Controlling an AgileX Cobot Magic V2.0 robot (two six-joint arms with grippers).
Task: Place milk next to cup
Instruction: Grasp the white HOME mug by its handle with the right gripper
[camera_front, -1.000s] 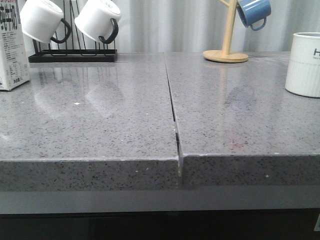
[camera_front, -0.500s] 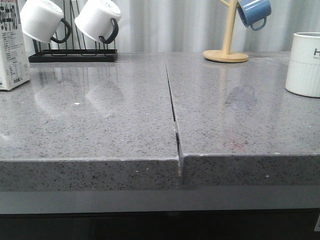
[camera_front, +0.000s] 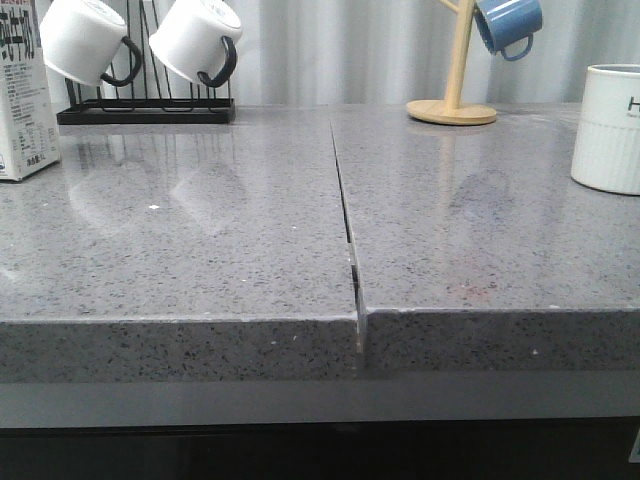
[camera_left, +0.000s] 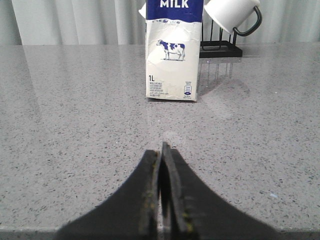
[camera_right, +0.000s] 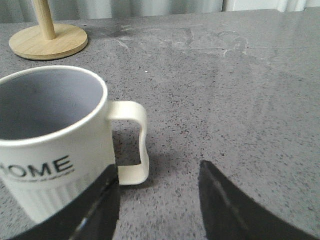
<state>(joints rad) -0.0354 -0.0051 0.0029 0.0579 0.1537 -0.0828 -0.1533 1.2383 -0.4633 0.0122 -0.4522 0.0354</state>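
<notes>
milk (camera_left: 174, 55): upright, dead ahead of my left gripper (camera_left: 162, 165), long axis vertical | left jaws closed, empty | right gripper (camera_right: 157, 192) spread, empty, beside cup (camera_right: 55, 145), well apart from milk

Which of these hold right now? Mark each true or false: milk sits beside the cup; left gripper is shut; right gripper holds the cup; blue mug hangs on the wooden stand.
1. The milk sits beside the cup. False: they stand at opposite ends of the counter.
2. The left gripper is shut. True.
3. The right gripper holds the cup. False: it is open, empty, by the handle.
4. The blue mug hangs on the wooden stand. True.
</notes>
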